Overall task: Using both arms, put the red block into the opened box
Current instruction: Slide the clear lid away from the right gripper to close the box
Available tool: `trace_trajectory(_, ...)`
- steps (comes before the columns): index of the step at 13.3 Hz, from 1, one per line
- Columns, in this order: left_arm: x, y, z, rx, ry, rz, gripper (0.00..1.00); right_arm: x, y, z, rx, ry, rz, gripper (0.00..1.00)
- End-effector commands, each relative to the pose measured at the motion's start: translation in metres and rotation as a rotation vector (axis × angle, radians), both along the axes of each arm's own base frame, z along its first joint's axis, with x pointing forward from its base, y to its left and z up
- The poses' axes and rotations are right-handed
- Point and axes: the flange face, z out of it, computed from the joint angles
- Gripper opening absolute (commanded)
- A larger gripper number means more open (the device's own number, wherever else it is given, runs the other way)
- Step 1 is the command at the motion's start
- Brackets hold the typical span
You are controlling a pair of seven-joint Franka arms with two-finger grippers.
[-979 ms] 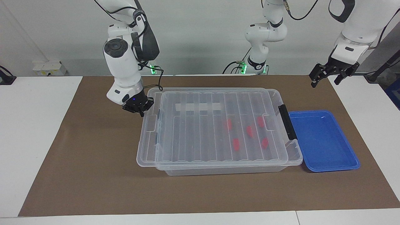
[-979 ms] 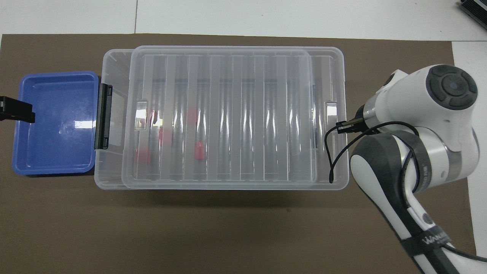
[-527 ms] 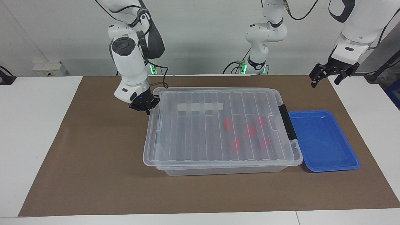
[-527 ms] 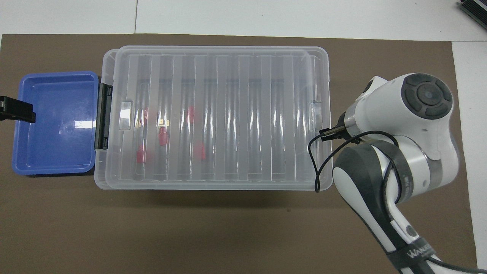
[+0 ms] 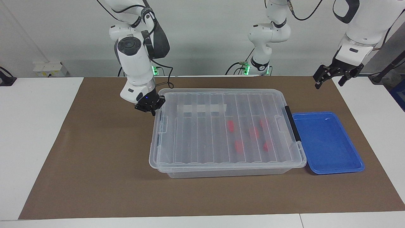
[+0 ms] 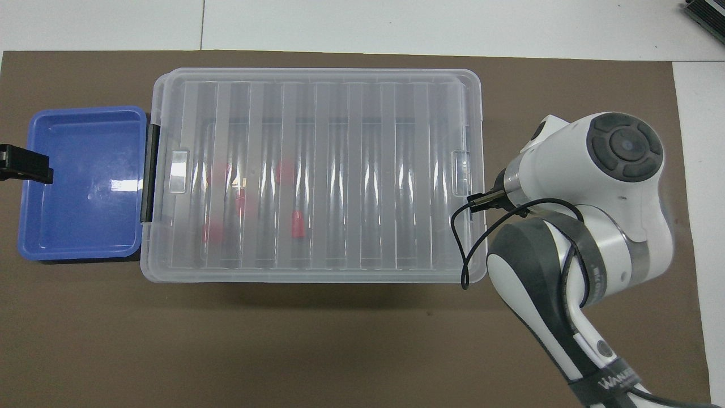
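Our right gripper [image 5: 150, 107] hangs low, fingertips closed together, wrist angled down from a bent forearm. Our left gripper [image 5: 335, 75] waits raised, jaws spread wide, pointing downward.

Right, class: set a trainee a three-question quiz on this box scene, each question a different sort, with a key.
1. True or false: the lid sits on the box.
2. Where are the red blocks? A) in the blue tray B) inside the box C) on the mat
3. Fill in: the right pincer is at the box's end toward the ____ arm.

Key
1. True: the lid covers the box from end to end.
2. B: they show through the lid, at the end toward the left arm, while the blue tray beside the box holds none.
3. Right: it is shut beside the lid's edge, while the left pincer waits open, raised over the mat's edge.
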Motion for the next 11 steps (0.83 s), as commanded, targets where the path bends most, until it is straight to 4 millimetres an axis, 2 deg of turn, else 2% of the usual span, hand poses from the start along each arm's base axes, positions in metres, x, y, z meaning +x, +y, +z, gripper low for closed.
trace_trajectory(1, -0.007, 0.001, -0.001, -0.016, -0.003, -0.006, 1.00, -0.006, 0.003, 0.003, 0.031, -0.022, -0.014, 0.00)
trace_trajectory(6, -0.007, 0.002, -0.001, -0.014, -0.004, -0.002, 1.00, -0.006, 0.000, 0.007, 0.032, -0.023, -0.018, 0.00)
trace_trajectory(8, -0.008, 0.002, -0.001, -0.014, 0.001, -0.003, 1.00, -0.007, -0.014, 0.019, 0.032, -0.031, -0.048, 0.00)
trace_trajectory(11, -0.008, 0.002, 0.000, -0.014, -0.001, 0.000, 1.00, -0.012, -0.053, 0.034, 0.019, 0.000, -0.112, 0.00)
